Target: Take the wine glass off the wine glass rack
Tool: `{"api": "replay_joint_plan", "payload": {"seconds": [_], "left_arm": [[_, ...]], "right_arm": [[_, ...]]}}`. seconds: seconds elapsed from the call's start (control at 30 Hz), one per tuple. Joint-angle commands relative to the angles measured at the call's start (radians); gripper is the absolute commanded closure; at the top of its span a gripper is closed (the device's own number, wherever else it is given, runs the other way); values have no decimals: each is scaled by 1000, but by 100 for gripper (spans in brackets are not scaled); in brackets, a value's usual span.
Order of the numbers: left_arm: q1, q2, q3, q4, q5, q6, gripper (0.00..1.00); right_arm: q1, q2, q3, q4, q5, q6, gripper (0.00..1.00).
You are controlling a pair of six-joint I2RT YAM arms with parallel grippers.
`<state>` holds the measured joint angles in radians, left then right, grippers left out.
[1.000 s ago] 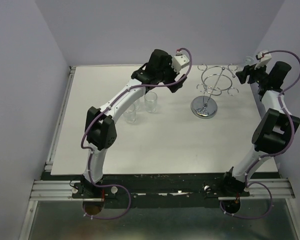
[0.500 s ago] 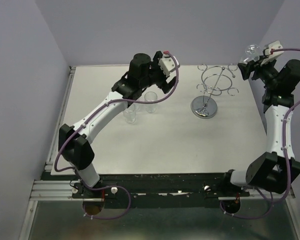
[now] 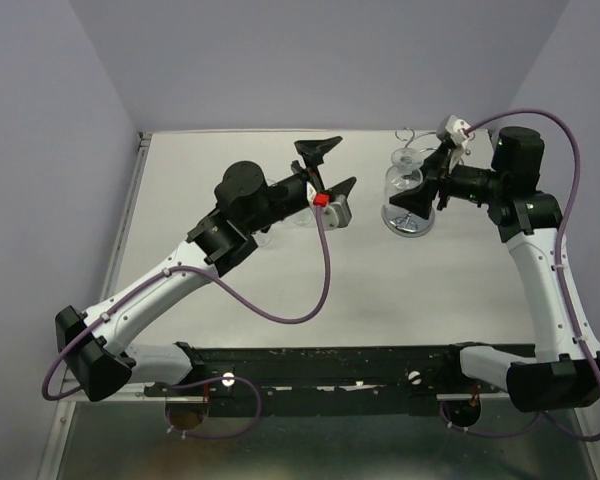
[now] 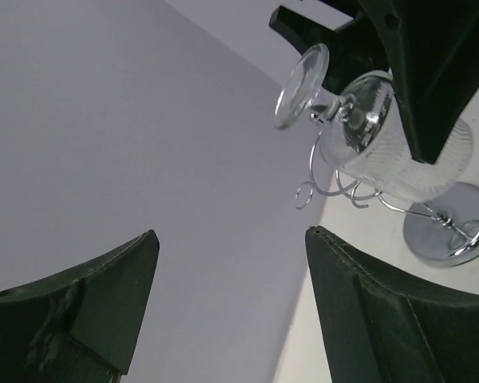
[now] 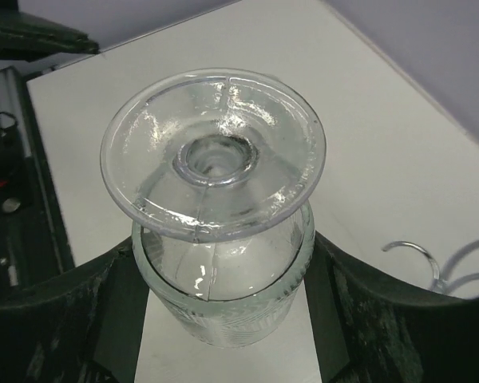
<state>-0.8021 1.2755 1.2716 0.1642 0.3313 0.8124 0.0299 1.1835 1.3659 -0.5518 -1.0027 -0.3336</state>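
Both arms are built of smooth white links, the left arm (image 3: pixel 155 290) at the lower left of the top view and the right arm (image 3: pixel 545 285) along its right edge, joined by bulky, rounded black joint housings (image 3: pixel 242 188). A purple cable (image 3: pixel 280 312) loops beside each arm, and a small red block (image 3: pixel 321 200) marks the left wrist. The fingers (image 4: pixel 80 319) are matt black wedges with scuffed, dusty faces.

Place: robot lab test cell.
Worktop (image 3: pixel 310 290): plain white, below the jaws.
Walls (image 3: pixel 40 150): bare lilac panels, closing in beyond and beside the jaws.
Framing (image 3: pixel 123 230): aluminium strip edging worktop, left of jaws.
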Motion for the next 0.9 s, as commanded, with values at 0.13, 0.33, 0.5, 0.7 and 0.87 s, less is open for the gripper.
{"api": "replay_joint_plan", "payload": {"seconds": [0.13,0.33,0.5,0.7,0.87], "left_arm": [[-104,-62,-61,-9,32,318,26],[-180,-79,-97,-64,-43,412,44],[-203,-70,-97,-97,-106,447,50],[-223,-51,-90,-83,-170,482,58],[-229,-42,-87,-91,-190,516,66]], "right_arm": [[206,-19,24,-125,-42,70,99],[294,-54,-11,-106,-5,99,99],[317,-68,-25,-105,7,91,99],[326,-76,-34,-109,13,79,99],[327,-85,-42,-142,16,53,99]]}}
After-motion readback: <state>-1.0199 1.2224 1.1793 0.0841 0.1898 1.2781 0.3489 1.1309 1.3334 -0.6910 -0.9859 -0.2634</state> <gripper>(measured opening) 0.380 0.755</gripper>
